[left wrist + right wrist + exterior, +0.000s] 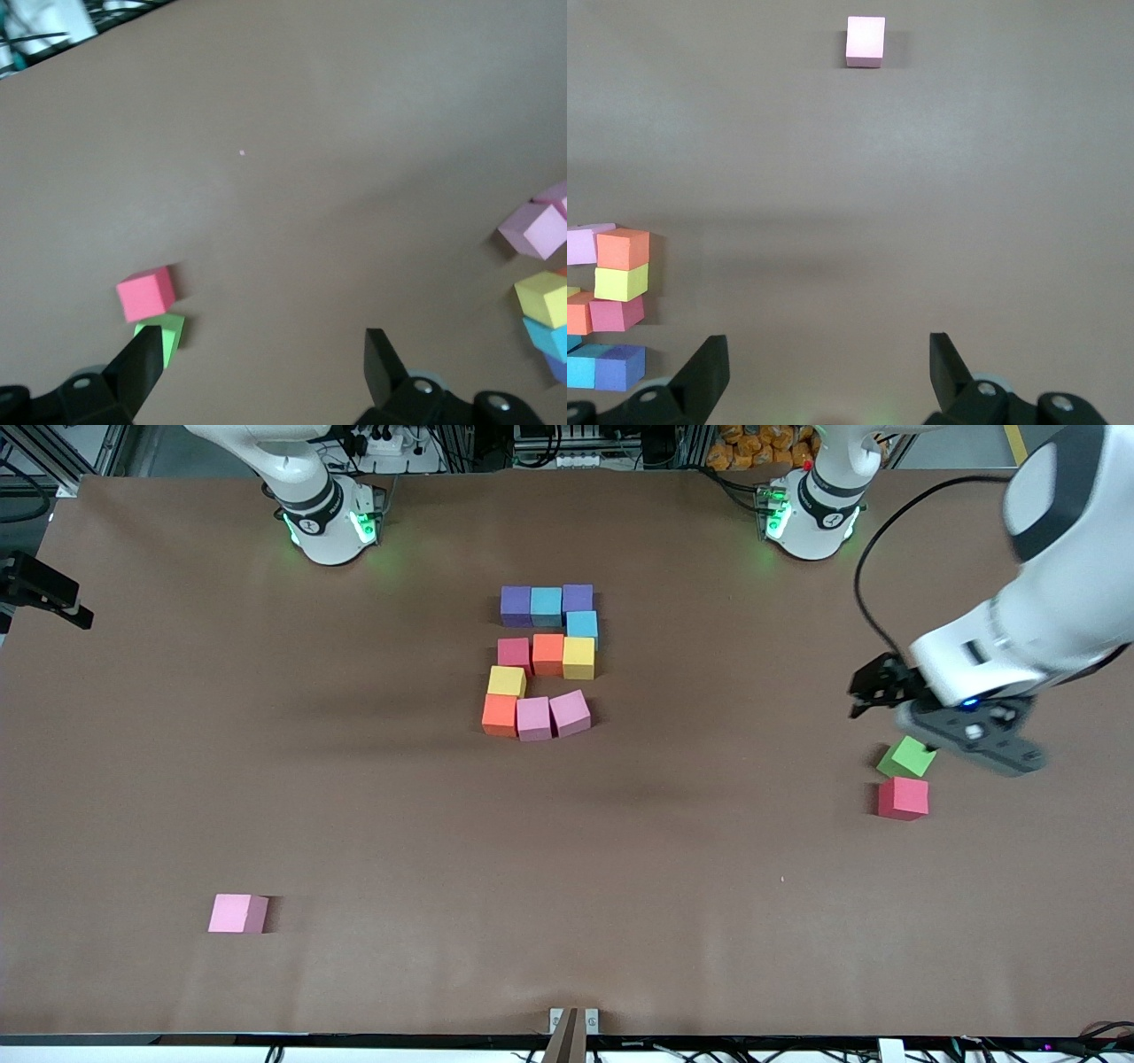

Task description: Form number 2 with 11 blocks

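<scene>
While hovering over the green cube [906,757], left gripper [266,367] fingers gaping, empty; right gripper [828,367] likewise apart, waiting; number 2 [542,660] sitting mid-desk.

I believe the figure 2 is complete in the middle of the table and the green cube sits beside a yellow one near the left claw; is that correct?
Not quite: the front view shows the green cube beside a red cube, not a yellow one. The figure 2 and left claw are as you say.

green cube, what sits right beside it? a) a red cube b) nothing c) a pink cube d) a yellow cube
a: the red cube lies right beside the green cube, nearer the front camera, at the left arm's end of the table.
</scene>
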{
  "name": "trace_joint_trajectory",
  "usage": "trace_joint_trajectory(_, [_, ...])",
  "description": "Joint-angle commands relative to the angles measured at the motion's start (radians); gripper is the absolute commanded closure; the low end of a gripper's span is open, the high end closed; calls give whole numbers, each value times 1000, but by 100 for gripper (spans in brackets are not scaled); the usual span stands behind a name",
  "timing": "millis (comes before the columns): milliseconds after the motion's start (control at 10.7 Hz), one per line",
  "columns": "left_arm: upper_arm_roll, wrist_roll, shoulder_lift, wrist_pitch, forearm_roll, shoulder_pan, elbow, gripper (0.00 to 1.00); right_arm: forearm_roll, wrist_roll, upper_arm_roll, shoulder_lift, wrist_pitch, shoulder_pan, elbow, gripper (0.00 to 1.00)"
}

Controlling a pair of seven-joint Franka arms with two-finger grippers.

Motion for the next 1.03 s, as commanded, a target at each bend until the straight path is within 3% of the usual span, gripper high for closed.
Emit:
trace_joint_trajectory(0, [20,-115,-83,-87,50,8,-27,0,22,14,7,25,-5,-7,28,0])
trace_joint_trajectory(280, [55,-152,-129,-223,124,22,-35,0,22,14,7,25,-5,-7,28,0])
trace_joint_trajectory(560, [106,-160,-192,-198,103,11,-84,0,22,14,7,27,-5,-5,28,0])
trace_joint_trajectory(746, [210,-158,-201,-170,37,-36,-86,0,22,14,7,30,-5,-4,28,0])
trace_joint_trajectory(933, [230,-158,-202,-168,15,-39,-83,0,22,14,7,30,-5,-4,28,0])
